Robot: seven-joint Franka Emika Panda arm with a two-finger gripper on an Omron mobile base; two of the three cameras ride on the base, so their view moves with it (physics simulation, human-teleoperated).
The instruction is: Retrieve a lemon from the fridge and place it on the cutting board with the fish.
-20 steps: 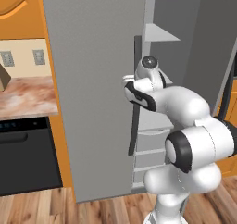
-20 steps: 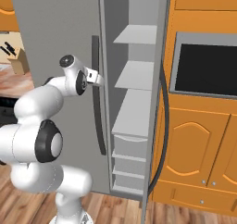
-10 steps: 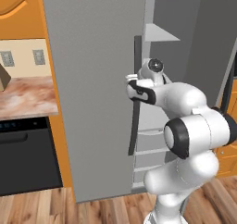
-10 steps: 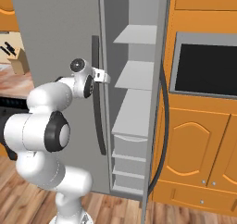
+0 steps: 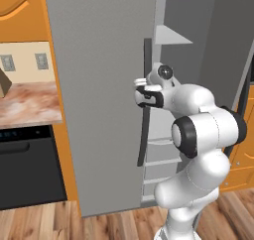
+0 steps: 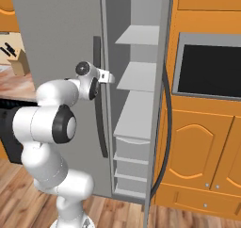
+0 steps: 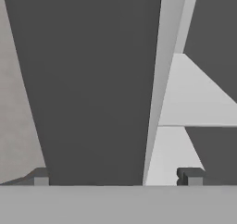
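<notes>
The tall grey fridge (image 5: pixel 99 85) stands in front of me, its left door shut and its right door swung open onto white shelves (image 6: pixel 136 76). My gripper (image 5: pixel 141 92) is at the left door's long dark vertical handle (image 5: pixel 146 60), about mid-height. It is open, and in the hand view the handle (image 7: pixel 92 89) runs between the two fingertips (image 7: pixel 190 176) of the gripper (image 7: pixel 115 177). Nothing is held. From the right, the gripper (image 6: pixel 109 77) sits just right of the handle (image 6: pixel 97 128). The lemon, cutting board and fish are out of view.
A black dishwasher (image 5: pixel 25 169) sits under a marbled counter (image 5: pixel 25 102) left of the fridge. The open right door's edge (image 6: pixel 162 57) and its curved dark handle (image 6: pixel 162 142) stand beside orange cabinets (image 6: pixel 202 147) and a black oven window (image 6: pixel 209 64).
The hand has pushed forward toward the fridge until the left door's handle lies between its fingers. The elbow has swung with it. The jaws stayed open.
</notes>
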